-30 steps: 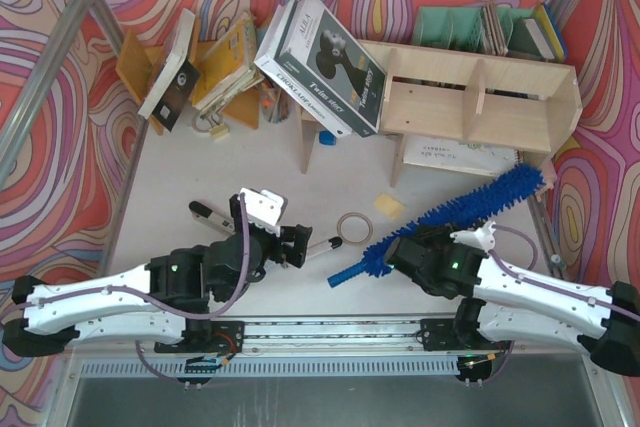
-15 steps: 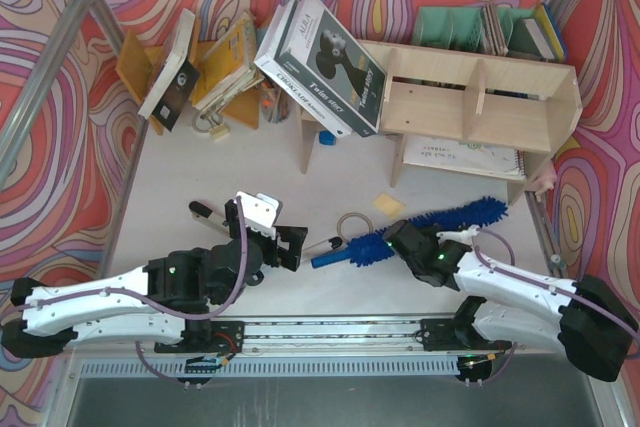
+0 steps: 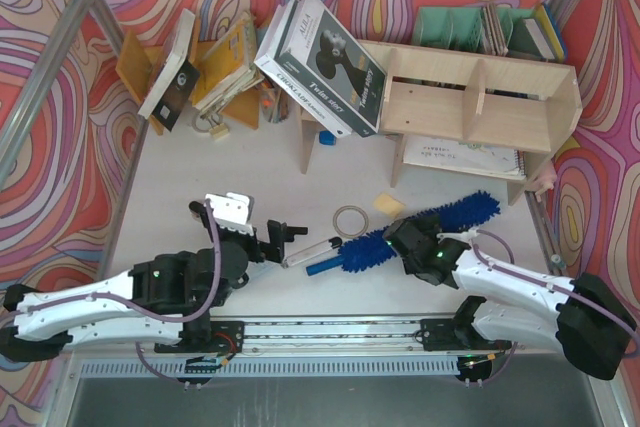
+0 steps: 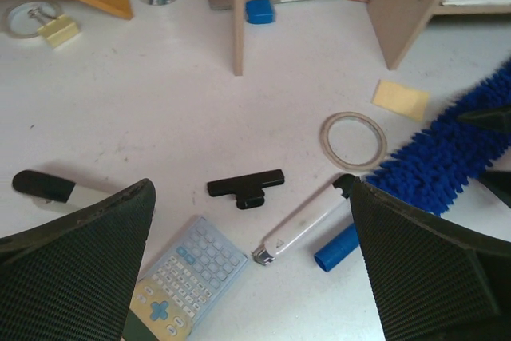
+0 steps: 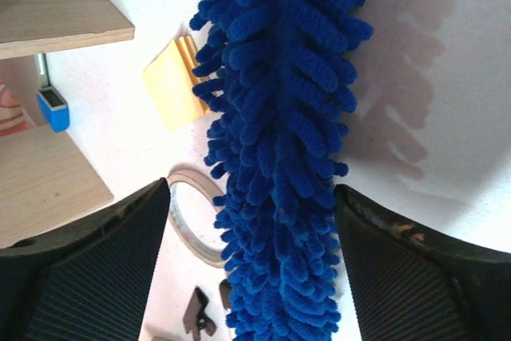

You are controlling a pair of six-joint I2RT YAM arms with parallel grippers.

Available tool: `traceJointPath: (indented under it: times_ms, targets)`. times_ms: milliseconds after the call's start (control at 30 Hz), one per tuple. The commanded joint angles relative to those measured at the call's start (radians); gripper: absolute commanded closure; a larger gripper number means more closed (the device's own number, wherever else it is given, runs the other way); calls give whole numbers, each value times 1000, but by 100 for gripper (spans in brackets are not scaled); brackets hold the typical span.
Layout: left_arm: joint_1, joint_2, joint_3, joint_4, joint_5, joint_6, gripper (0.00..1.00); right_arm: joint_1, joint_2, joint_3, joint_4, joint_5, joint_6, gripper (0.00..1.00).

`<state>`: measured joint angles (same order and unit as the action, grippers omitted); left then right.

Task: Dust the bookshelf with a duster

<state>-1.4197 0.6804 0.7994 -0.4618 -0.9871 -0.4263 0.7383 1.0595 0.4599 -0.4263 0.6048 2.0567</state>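
The blue fluffy duster lies flat on the white table in front of the plywood bookshelf, its smooth handle pointing left. My right gripper stands open astride the fluffy part near the handle, and in the right wrist view the strands run between its fingers with a gap on each side. My left gripper is open over small items left of the handle, holding nothing. A shelf upright shows in the left wrist view.
A tape ring and a yellow pad lie beside the duster. A white marker, a black clip and a calculator sit under my left gripper. Books and a box lean at the back.
My right gripper carried the duster down and leftward onto the table, then opened and let it go. My left arm drew back to the left.
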Motion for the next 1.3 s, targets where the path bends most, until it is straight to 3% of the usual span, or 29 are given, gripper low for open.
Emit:
traceJointPath:
  times_ms: [0,233,333,433,600,767,867,1100,1267]
  targets:
    - [2,-27,-13,-109,-155,-120,2,-5,-23,51,-141,39,25,21]
    - [5,-39,-3,-315,-340,-352,2,-6,-116,94,-290,123,-59,2]
    - [15,0,12,-424,-396,-465,2,-5,-171,113,-364,180,-111,1]
    - [84,50,17,-426,-359,-461,2,-6,-208,126,-336,267,-321,1]
    - [398,157,21,-259,-74,-285,2,-7,-181,148,-122,368,-784,1]
    - [526,218,9,-71,-94,-106,2,-21,-123,162,36,482,-1099,1]
    - [606,245,-10,28,-127,-57,2,-79,-107,118,227,399,-1363,1]
    - [769,254,-220,497,-160,189,2,-208,-72,46,403,289,-1544,1]
    - [920,316,-326,661,-76,250,2,-267,-3,12,518,273,-1601,1]
